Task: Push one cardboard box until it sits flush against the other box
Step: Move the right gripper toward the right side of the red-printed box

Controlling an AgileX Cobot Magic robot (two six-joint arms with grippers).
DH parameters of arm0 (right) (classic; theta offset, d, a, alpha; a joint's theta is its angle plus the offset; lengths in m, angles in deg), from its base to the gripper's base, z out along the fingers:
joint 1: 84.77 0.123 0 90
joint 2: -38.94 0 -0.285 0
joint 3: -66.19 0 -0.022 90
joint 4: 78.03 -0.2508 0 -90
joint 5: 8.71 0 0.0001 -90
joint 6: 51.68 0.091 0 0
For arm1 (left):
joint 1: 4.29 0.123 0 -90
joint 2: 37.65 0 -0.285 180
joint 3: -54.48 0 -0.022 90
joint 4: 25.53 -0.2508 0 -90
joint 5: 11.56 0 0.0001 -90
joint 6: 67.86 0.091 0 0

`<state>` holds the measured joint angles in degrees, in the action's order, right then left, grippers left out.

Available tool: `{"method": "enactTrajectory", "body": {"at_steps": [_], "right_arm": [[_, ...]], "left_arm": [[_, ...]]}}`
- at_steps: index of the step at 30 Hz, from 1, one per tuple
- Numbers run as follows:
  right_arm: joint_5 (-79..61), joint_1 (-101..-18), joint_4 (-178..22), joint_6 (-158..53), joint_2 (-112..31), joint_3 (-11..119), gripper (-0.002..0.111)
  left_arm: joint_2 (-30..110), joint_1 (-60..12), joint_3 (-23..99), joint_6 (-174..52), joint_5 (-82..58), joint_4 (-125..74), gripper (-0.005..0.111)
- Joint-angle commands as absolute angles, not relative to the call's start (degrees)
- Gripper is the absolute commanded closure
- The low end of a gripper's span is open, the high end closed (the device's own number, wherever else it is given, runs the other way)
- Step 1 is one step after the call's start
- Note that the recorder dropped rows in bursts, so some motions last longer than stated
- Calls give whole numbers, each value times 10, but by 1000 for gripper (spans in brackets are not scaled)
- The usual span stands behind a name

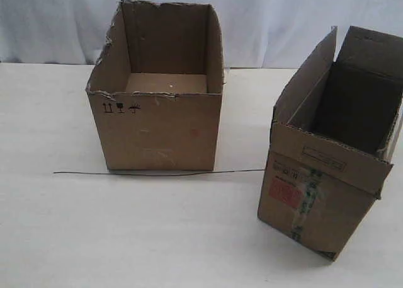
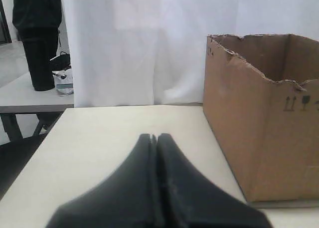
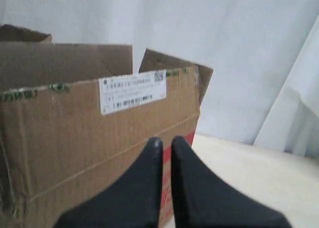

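Observation:
The narrower brown box (image 1: pixel 321 200) with upright flaps, a red square label (image 1: pixel 284 192) and green-printed tape stands at the right of the exterior view, turned at an angle. The wider torn-rimmed box (image 1: pixel 157 127) with black handling symbols stands left of centre, a wide gap between the two. Neither gripper shows in the exterior view. In the left wrist view my left gripper (image 2: pixel 153 136) is shut and empty, well above the table beside the wider box (image 2: pixel 264 138). My right gripper (image 3: pixel 166 139) is shut on nothing, a thin slit between its tips, close to the narrower box's side (image 3: pixel 75 138).
A thin dark line (image 1: pixel 157 172) runs across the pale table (image 1: pixel 126 237) along the wider box's front. White curtain hangs behind. In the left wrist view a person in dark clothes (image 2: pixel 35 38) stands by another table off the far edge.

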<state>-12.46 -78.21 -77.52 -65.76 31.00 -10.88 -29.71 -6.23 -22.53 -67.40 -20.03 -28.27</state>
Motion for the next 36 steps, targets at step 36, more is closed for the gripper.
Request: {"method": "enactTrajectory", "body": {"at_steps": [36], "right_arm": [[-787, -780, -1068, -553, -123, 392, 103]], "left_arm": [[-299, -64, -227, -675, -198, -282, 107]]}}
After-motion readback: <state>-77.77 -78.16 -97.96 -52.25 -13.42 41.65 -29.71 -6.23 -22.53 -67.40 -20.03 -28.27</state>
